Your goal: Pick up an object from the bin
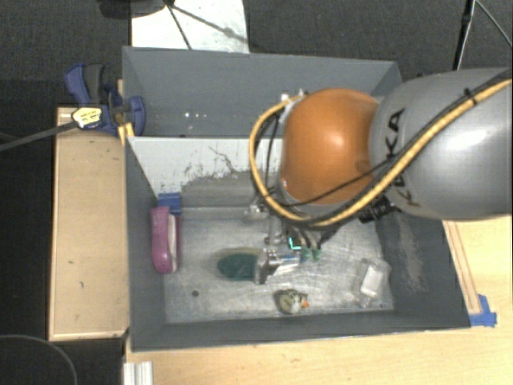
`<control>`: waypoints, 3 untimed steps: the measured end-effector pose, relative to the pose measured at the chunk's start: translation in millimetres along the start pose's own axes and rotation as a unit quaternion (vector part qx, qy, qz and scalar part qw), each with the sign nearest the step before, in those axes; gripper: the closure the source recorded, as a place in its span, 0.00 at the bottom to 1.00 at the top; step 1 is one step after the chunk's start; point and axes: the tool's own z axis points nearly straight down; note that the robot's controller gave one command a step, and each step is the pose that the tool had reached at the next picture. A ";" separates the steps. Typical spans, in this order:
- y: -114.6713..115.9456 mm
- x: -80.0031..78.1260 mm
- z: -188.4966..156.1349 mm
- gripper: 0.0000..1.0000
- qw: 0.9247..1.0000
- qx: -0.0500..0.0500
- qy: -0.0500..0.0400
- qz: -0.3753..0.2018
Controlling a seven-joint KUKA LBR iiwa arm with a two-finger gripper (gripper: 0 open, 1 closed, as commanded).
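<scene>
Four small things lie well apart on the scuffed floor of the grey metal bin [240,95]. Against the left wall rests a pink, oblong plastic piece [164,239], lying lengthwise, with a small blue bit [170,203] at its far end. Around the middle of the floor sits a dark green, rounded lump [236,266], low and smooth-looking. Nearer the front wall is a little round, mottled brown-and-pale object [290,301], and off to the right lies a small clear, whitish plastic piece [371,279].

From where I stand, the silver arm [449,159] comes in from the right, its wrist capped by a big orange dome cover [325,147] with a yellow cable [258,147] looping round it. Beneath the dome the gripper [272,267] reaches down to the bin floor, its metal tip right at the right-hand end of the dark green lump, touching it or just beside it; I cannot make out which. Whether the claw is apart or together I cannot tell, since the dome and the dark hardware under it hide most of it. The green lump lies flat on the floor, and the mottled round object sits just in front of the gripper, apart from it
</scene>
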 end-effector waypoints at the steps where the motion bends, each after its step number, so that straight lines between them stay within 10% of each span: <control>1: -31.2 -18.6 124.1 0.00 0.994 0.001 -0.001 -0.113; 2: -29.6 -20.3 120.2 1.00 0.994 0.000 -0.004 -0.111; 3: -20.9 -5.8 -14.6 1.00 0.994 0.000 -0.007 -0.113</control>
